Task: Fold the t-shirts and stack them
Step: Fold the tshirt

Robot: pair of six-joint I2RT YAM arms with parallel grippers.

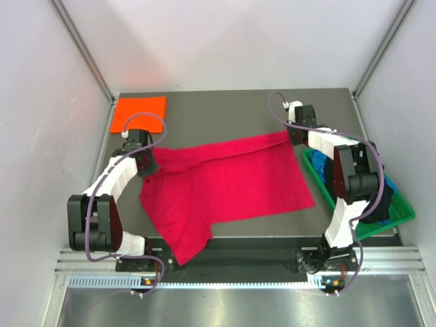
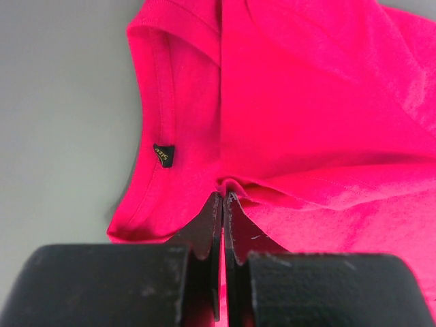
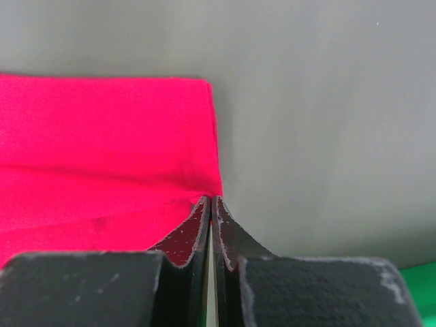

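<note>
The red shirt [image 1: 231, 184] is spread on the counter [image 1: 225, 112], pinched near its collar by the closed left tool [image 2: 223, 197] and at a hem corner by the closed right tool [image 3: 212, 199]. An orange shirt [image 1: 139, 113] is laid folded at the far left. A blue shirt [image 1: 318, 163] is kept in the green bin [image 1: 403, 212].

Tag [image 2: 163, 155] lettering on red t-shirt [image 2: 306, 122] seems to read "size".

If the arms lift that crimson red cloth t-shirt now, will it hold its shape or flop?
Probably flop: the crimson-red cloth t-shirt wrinkles and bunches where the left jaws pinch it near the collar. It is likely light, since thin pinches at two edges seem enough. The middle would probably sag between the grips.
</note>
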